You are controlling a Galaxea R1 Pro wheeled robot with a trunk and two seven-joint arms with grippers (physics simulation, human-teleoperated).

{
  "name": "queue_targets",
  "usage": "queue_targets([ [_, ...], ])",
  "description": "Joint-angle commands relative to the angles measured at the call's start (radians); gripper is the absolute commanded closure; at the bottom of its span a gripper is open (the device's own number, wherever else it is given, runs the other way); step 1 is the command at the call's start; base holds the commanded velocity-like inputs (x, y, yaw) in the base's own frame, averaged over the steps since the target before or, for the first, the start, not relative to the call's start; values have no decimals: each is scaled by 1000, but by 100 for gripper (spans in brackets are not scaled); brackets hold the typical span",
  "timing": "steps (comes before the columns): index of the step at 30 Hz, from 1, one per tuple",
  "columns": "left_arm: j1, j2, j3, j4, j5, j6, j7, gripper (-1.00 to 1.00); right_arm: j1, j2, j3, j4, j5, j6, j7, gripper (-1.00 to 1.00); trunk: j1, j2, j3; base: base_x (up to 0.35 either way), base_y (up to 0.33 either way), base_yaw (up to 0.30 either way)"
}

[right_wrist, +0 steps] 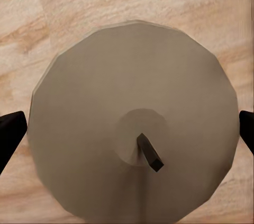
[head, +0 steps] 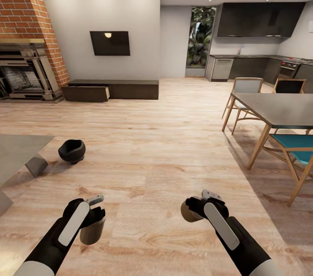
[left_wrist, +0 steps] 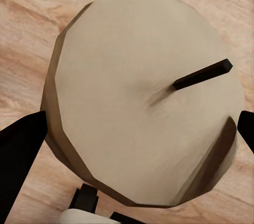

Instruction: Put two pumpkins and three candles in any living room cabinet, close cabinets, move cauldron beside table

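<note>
Each hand grips a candle, the left hand on one candle and the right hand on another, carried low for stowing in the far cabinet, whose drawer stands open, while the cauldron sits beside the low grey table.

No text, label, brand, number or sign is showing legibly anywhere: the flat black wall-mounted television screen above the long dark-brown wooden cabinet is displaying nothing readable.
</note>
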Motion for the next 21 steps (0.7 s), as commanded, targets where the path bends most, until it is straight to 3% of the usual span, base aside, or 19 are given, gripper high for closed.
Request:
queue_targets([
  [1,-1,1,-4,1,10,0,10,100,-1,0,3,-1,-3,6,-9,100,0,-1,-1,142,-65,0],
  [8,-1,1,-34,2,10,0,12,100,-1,3,2,0,2,11,-9,100,0,-1,-1,254,-109,0],
  [21,-1,1,-35,2,10,0,14,100,-1,3,2,0,3,11,-7,100,0,-1,-1,305,-21,0],
])
